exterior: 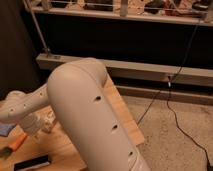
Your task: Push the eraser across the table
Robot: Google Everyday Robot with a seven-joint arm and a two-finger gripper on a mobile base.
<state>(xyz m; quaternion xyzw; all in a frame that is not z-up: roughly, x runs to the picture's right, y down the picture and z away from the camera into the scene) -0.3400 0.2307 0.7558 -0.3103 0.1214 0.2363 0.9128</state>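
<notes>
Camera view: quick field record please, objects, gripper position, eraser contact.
eraser: flat black rectangular eraser, lower left, lying on the table
table: light-brown wooden table, partly hidden by white robot arm
gripper: gripper over the table's left part, beyond the eraser
contact: none visible; bare wood between gripper and eraser
other: orange toy carrot and blue spongy pad at left edge

Looks like a lab or workshop: speckled hard floor (172, 137), loose black cable (176, 109) trailing across it, metal railing (120, 16) with clutter (150, 6) behind, dark wall panels (130, 42), plain wooden surface (126, 120). White robot arm (85, 110) fills the view; gripper (46, 120) at left, low over the surface.
</notes>
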